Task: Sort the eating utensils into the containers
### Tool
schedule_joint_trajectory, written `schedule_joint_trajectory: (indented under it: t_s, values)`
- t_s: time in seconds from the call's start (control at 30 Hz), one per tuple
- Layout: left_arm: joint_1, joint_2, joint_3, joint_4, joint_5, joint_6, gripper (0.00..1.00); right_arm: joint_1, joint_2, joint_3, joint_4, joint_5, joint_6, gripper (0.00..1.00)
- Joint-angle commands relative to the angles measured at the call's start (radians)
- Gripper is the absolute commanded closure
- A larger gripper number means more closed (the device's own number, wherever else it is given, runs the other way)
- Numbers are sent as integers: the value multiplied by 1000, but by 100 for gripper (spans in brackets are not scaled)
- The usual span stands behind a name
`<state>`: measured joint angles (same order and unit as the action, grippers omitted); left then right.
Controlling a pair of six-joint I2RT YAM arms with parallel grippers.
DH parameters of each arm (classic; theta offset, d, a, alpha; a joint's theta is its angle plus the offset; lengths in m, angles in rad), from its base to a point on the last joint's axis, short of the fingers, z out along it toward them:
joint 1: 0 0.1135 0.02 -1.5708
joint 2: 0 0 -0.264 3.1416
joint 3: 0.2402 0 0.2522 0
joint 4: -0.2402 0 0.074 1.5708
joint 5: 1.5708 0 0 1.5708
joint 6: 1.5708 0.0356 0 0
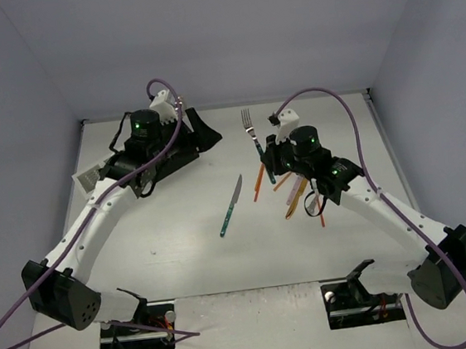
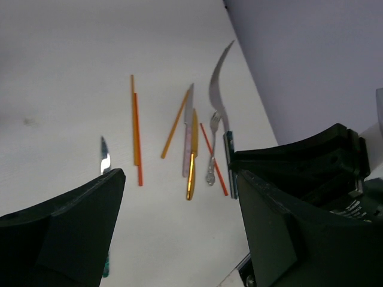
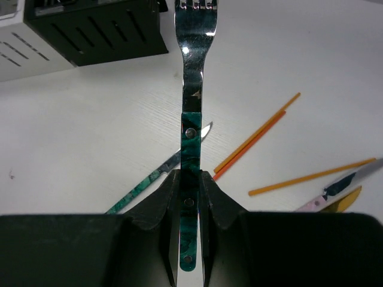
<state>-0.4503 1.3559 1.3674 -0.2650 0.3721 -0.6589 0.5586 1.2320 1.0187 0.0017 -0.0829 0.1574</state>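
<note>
Your right jaws are clamped tight on the teal handle of a silver fork (image 3: 192, 72), whose tines point away toward the far edge of the counter (image 1: 191, 254). Your left jaws stand wide apart with nothing between them. They are up over the black caddy (image 3: 102, 30), and that arm hides much of it from above. The white caddy (image 3: 18, 54) sits just beside the black one at the far left.

One teal-handled knife (image 1: 230, 206) lies alone near the middle of the counter, well apart from the other pieces. The rest lie scattered under and beside your right wrist:
- four orange sticks (image 2: 137, 143), two of them side by side
- a pink-handled knife (image 2: 187, 134)
- a gold knife (image 2: 191, 170) right alongside the pink-handled knife
- a small silver fork (image 2: 212, 149)

In all you can see two caddies, two forks and three knives.
</note>
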Motion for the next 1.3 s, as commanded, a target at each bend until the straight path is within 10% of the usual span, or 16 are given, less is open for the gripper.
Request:
schedule_joint_trajectory:
  t_s: [0.0, 0.4, 0.77, 1.0, 1.27]
  values:
    - [-72, 38, 72, 178, 28, -102, 28, 46, -49, 1, 132, -27, 11, 100]
    - [-185, 147, 120, 196, -64, -75, 33, 103, -72, 11, 179, -68, 37, 100]
    - [-203, 147, 101, 253, -87, -12, 100, 106, -55, 6, 200, -84, 48, 99]
    - [-186, 95, 72, 265, -134, 99, 100, 104, -9, 46, 201, -68, 50, 45]
    - [108, 32, 71, 187, -102, 219, 100, 28, -61, 4, 160, 8, 84, 12]
